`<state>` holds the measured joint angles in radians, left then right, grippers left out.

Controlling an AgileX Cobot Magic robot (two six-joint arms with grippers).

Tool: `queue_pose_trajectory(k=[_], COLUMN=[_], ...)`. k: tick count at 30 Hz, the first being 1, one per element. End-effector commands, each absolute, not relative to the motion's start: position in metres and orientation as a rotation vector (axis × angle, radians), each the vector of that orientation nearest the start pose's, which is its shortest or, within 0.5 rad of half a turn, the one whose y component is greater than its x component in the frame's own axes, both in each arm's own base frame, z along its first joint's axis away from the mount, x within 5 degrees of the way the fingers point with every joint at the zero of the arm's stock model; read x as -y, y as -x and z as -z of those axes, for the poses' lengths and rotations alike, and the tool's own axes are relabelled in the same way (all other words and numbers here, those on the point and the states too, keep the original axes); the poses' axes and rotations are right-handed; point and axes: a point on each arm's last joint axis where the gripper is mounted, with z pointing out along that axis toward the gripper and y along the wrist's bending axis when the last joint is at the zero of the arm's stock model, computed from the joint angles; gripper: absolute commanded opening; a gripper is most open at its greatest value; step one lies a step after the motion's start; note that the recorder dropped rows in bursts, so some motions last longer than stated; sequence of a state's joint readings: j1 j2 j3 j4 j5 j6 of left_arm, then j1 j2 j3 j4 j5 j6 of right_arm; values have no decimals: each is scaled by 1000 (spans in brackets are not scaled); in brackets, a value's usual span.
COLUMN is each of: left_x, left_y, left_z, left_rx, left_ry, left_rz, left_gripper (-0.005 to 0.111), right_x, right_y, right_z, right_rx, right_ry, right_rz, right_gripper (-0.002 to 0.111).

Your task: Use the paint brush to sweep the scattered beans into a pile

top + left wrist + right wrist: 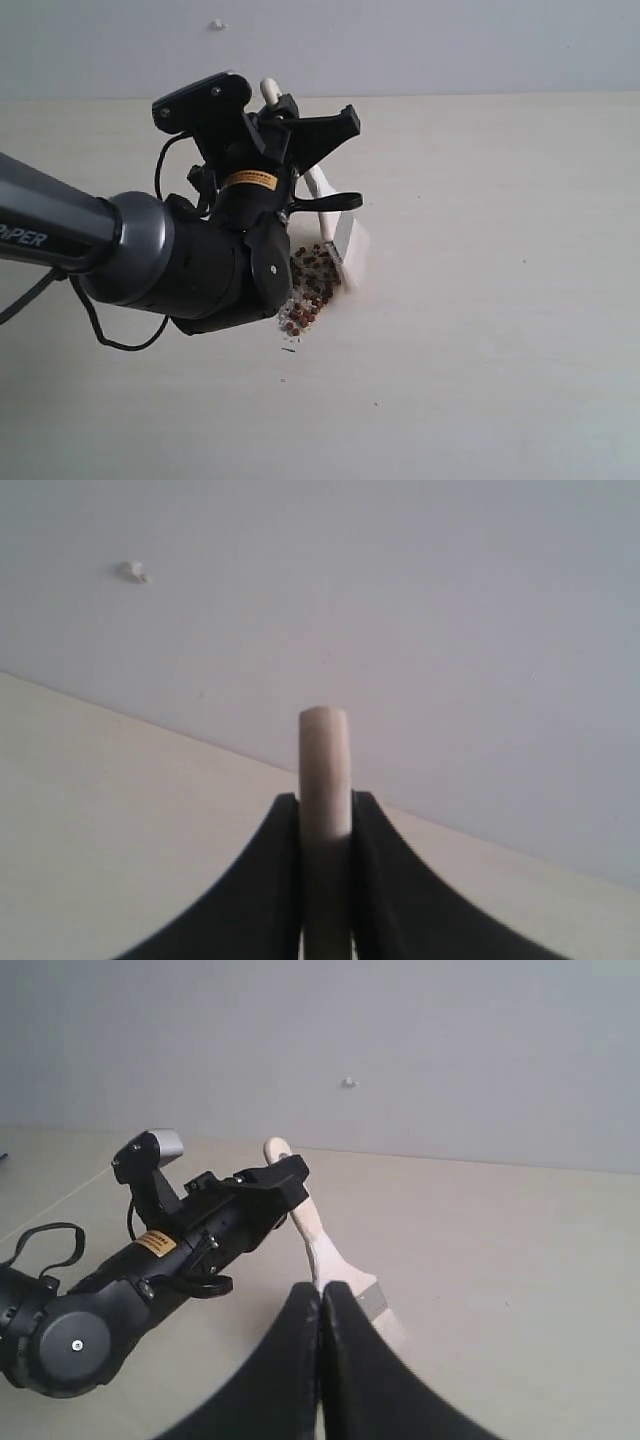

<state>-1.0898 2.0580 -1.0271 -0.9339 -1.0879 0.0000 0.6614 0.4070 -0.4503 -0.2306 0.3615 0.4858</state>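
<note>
In the exterior view the left arm [60,225] is reaching in from 9 o'clock over the pale table [500,320]. The left gripper [283,112] is holding the paint brush [318,183] by its wooden handle. In the left wrist view both black fingers [255,880] are pressing against the sides of the handle, and its rounded end is protruding beyond the fingertips toward the grey wall [450,600].

The brush is lying tilted in the exterior view. Its handle end is pointing toward 11 o'clock, and its metal ferrule and white bristles are pointing toward 5 o'clock. The bristles are touching the table at the 2 o'clock edge of the pile [312,275].

The beans [298,320] are lying bunched in this one cluster near the table centre, just beside the arm's large round joint. Whitish crumbs are showing among them, and the cluster is thinning out toward 7 o'clock.

The right gripper [322,1290] is showing only in the right wrist view. Its two fingers are meeting tip to tip there and gripping nothing
</note>
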Motion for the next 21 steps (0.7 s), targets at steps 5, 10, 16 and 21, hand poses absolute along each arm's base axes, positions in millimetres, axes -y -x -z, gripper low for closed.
queue_pose_trajectory(k=[5,10,16,21], left_x=[326,318,304,304], left_y=[-222,-208,-191,-190], left_z=[-196,-211,-224,-217], left_rx=[-1597,-1639,-1663,-1691], left_ry=[103,138,92,62], left_rz=[647,492,182,122], left_gripper=[0,0,0,0], right_x=[-49,-49,-49,-49], right_y=[-75,-75,-75,-75], right_z=[-304,-304,-304,-304], right_rx=[-1806,-1806,-1806,-1806], right_ry=[302,302,302,302], right_rz=[-591,-591,-591,-591], right_gripper=[0,0,0,0])
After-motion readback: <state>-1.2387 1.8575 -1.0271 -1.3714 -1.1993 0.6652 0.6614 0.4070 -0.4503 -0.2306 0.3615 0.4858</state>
